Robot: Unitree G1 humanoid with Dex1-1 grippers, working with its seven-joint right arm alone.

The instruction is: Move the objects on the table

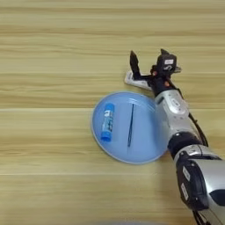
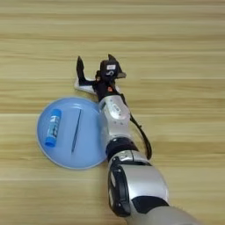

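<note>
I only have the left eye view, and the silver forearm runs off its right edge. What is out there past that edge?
Observer: The right eye view shows the silver forearm leading down into a broad silver and black upper segment. To the right of it, only the light-brown wooden table shows.
Operator: And the black cable beside the arm, where does it go?
Observer: The black cable bows out to the arm's right, then curves back in just below the black joint ring.
</note>
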